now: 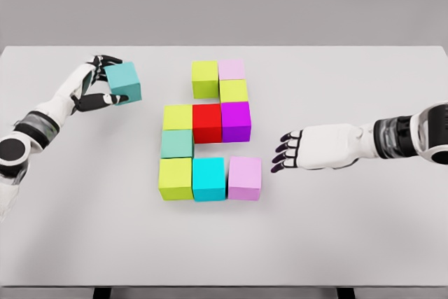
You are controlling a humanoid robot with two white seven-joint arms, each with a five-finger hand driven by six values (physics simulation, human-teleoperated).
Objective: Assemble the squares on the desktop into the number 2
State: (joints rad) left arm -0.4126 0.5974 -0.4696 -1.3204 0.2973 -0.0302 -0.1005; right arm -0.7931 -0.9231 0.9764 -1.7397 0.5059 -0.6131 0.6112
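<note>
Teal cube (124,82) grasped in left hand (98,83), upper left; right hand (299,149) released. Risk: placing at top-left nudges yellow-green cube (205,79).

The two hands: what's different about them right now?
The left hand is curled around a teal cube, while the right hand holds nothing, its fingers spread flat. The left hand is off to the upper left of the block figure, near its top row; the right hand is to the right of it, close to the pale pink cube at the bottom row's end. Both have white arms and dark fingers.
</note>
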